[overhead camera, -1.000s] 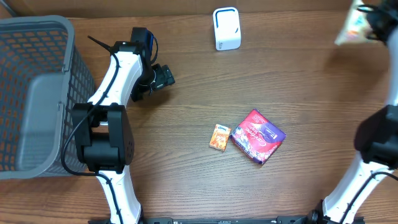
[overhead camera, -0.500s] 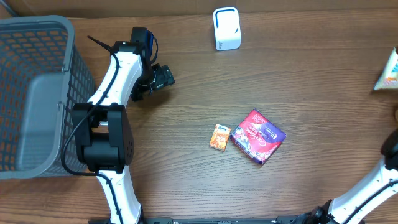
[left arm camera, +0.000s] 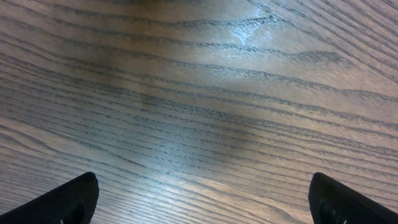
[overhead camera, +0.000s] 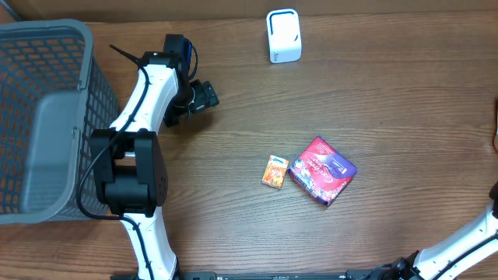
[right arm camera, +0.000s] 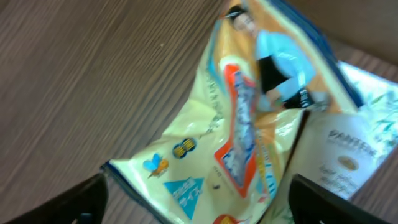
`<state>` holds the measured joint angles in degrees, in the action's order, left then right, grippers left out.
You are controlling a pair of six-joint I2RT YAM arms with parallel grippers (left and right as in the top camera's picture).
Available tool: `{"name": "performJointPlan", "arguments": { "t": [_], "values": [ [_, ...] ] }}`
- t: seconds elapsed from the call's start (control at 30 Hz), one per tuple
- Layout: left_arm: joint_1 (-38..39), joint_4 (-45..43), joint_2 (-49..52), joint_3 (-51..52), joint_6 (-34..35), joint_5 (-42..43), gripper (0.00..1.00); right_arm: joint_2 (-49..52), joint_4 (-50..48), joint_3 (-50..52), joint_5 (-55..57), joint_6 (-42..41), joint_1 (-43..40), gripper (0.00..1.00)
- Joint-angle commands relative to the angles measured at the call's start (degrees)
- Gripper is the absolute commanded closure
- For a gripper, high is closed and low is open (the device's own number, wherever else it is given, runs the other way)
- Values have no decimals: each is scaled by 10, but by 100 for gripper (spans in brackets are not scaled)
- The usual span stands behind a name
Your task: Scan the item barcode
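The left arm point(overhead camera: 148, 85) has smooth white link shells set between bulky black joint housings, the largest a black block toward 6 o'clock. A thin black cable point(overhead camera: 84, 190) loops out at its 9 o'clock side. Its end effector point(overhead camera: 208, 96) is black, with matte black fingertips point(left arm camera: 68, 200). At 5 o'clock, the right arm point(overhead camera: 459, 241) shows a white shell.

Two readable prints, both in the right wrist view.
"PANTENE" stands on the white pack point(right arm camera: 348, 158) at the right; "ライス" sits in a blue triangle on the yellow packet point(right arm camera: 205, 155) beside it. The purple pack point(overhead camera: 322, 169) carries print too small to read.
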<state>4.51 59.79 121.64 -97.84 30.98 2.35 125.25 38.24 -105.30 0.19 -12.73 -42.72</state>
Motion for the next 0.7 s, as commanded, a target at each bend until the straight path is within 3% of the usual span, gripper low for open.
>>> {"name": "performJointPlan", "arguments": {
  "t": [0.0,0.2,0.47,0.67],
  "values": [
    [2,-1,-2,-2,-5,0,0,-12,5,-5,-32,8,6,4],
    [2,-1,-2,-2,-5,0,0,-42,57,-62,-154,5,18,1],
    [2,-1,-2,-2,-5,0,0,-116,209,-102,-363,11,90,0],
    [3,-1,-2,-2,-5,0,0,-106,343,-102,-391,168,232,0]
  ]
}}
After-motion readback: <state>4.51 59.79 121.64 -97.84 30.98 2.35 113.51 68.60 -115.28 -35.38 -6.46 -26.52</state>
